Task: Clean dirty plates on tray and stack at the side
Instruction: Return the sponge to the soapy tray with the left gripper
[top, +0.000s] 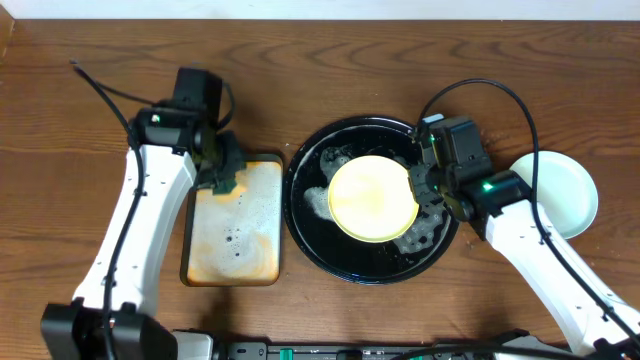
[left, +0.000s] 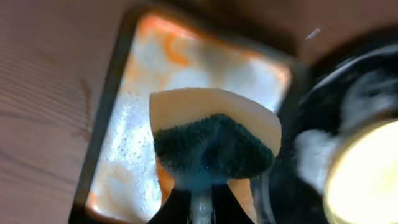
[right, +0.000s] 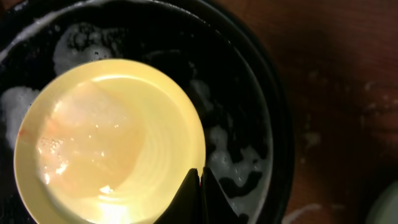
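Note:
The pale yellow plate (top: 372, 198) lies over the middle of the large black tray (top: 308, 236), which is wet with white foam. My right gripper (top: 418, 185) is shut on the plate's right rim. In the right wrist view the plate (right: 106, 143) shows a faint orange film, with the fingers (right: 200, 177) pinched on its edge over the tray (right: 249, 93). My left gripper (top: 222, 178) is shut on a yellow-and-green sponge (left: 211, 146), held over the small tray. A pale blue plate (top: 565, 190) sits on the table to the right of the black tray.
A small rectangular tray (top: 235, 240) with orange stains and foam lies to the left of the black tray, under the sponge. Black cables arc above both arms. The table is brown wood.

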